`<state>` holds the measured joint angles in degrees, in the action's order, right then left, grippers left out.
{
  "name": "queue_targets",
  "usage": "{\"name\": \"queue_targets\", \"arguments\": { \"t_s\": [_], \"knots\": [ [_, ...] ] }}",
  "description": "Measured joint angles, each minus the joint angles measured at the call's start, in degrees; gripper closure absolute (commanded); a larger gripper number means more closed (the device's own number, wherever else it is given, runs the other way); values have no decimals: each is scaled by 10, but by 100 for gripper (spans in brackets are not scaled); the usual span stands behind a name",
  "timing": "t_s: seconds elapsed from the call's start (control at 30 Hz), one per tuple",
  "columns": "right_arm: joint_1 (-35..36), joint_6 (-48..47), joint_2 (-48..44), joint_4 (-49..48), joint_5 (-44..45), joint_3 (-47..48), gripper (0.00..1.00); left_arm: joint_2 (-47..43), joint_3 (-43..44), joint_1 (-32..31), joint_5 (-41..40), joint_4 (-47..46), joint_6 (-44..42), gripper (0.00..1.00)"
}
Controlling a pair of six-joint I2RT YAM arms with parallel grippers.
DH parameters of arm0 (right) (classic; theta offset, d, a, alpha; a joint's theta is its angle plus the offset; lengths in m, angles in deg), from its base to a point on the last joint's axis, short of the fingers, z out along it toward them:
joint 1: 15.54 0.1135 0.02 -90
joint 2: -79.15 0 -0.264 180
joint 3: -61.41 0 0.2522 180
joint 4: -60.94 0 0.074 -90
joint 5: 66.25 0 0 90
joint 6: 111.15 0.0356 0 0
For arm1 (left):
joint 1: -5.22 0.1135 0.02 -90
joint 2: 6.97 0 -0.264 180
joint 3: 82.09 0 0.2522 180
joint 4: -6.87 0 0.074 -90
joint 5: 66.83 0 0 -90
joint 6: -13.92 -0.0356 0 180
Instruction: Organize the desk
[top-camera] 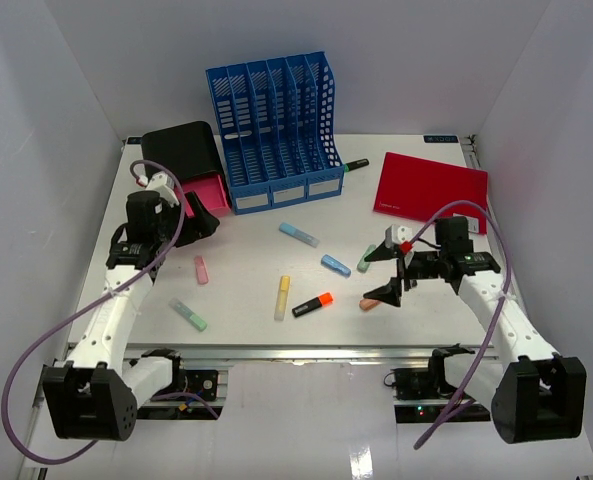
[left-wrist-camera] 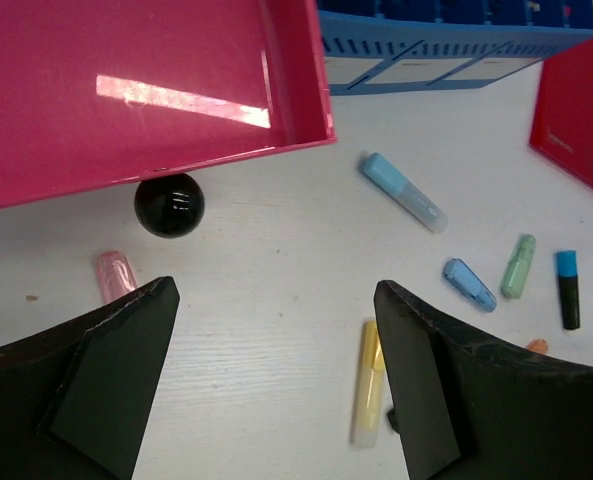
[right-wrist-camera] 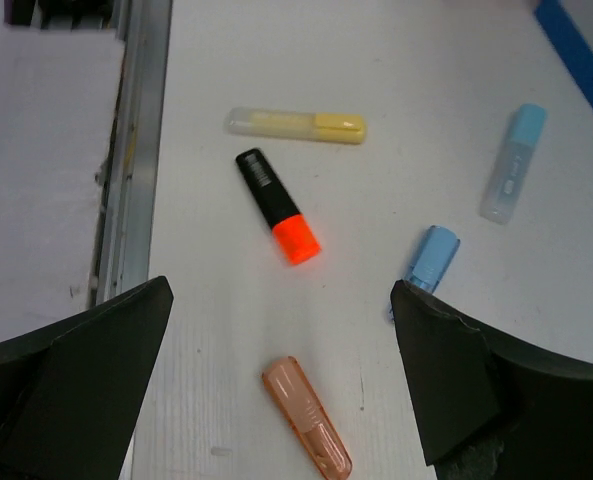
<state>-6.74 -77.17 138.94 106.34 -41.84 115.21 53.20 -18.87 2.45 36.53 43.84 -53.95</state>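
Spanning the space between white walls, the desk, with blue file rack at its far edge and, just left of that, black box with open pink drawer, only glossy floor showing. Right of the rack, red folder lying flat; nearer, loose highlighters scattered. Left fingers spread wide by the drawer's corner, right fingers spread wide over a peach highlighter.

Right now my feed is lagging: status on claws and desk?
Left claw open, beside pink tray. Right claw open, above peach marker. Desk: markers scattered loose; none gripped.
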Motion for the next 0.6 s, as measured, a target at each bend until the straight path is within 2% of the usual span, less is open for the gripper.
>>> {"name": "queue_targets", "arguments": {
  "t_s": [0.23,0.3,0.47,0.6],
  "knots": [
    [217,-151,100,44,107,75,0,-125,-28,0,55,7,-1,10],
    [266,-172,148,43,144,96,4,-153,-44,0,63,15,4,12],
    [339,-180,230,35,220,115,5,-190,-78,0,66,45,32,15],
    [361,-165,282,26,263,150,5,-204,-103,0,66,62,64,16]
  ]
}}
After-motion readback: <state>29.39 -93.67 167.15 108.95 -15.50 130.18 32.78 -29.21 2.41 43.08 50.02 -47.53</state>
